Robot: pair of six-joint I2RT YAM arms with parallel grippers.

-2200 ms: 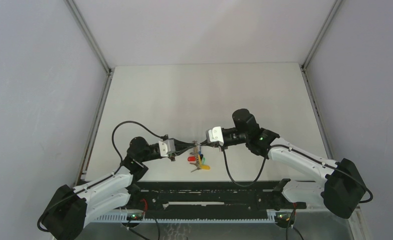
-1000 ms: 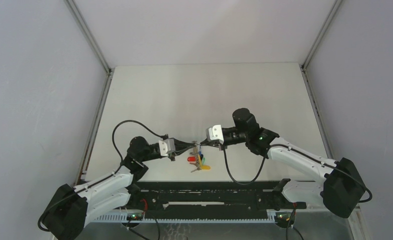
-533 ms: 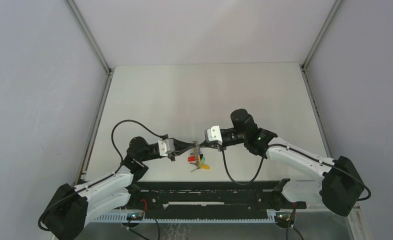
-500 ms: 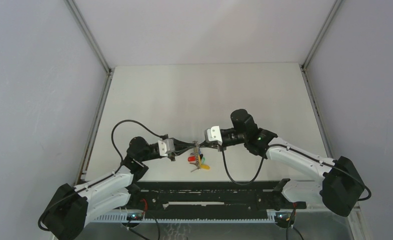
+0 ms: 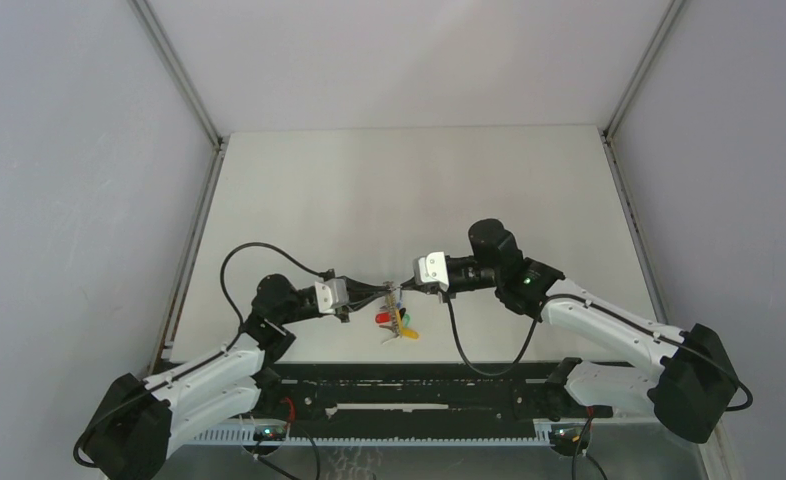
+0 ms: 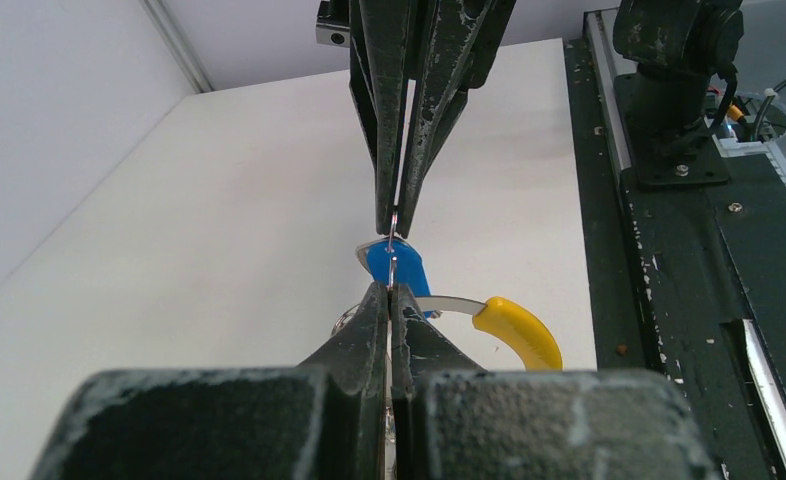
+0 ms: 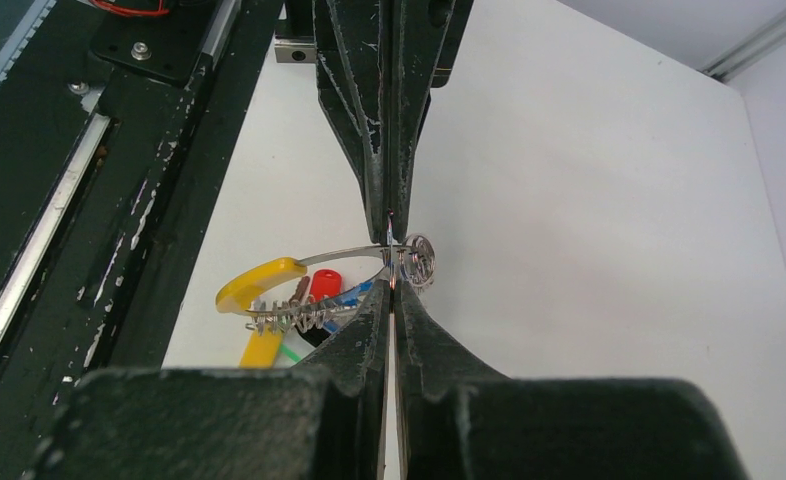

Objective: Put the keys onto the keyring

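Left hand (image 5: pixel 381 293), right hand (image 5: pixel 406 288): level, tip-to-tip

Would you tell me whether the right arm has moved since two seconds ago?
Yes, slightly: the right arm has shifted toward the right wall; the right gripper stays shut on the keyring.

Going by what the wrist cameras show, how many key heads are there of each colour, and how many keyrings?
red key head: 1
blue key head: 1
yellow key head: 2
green key head: 1
black key head: 1
keyring: 1
Total: 7. Further heads may be hidden in the bunch.
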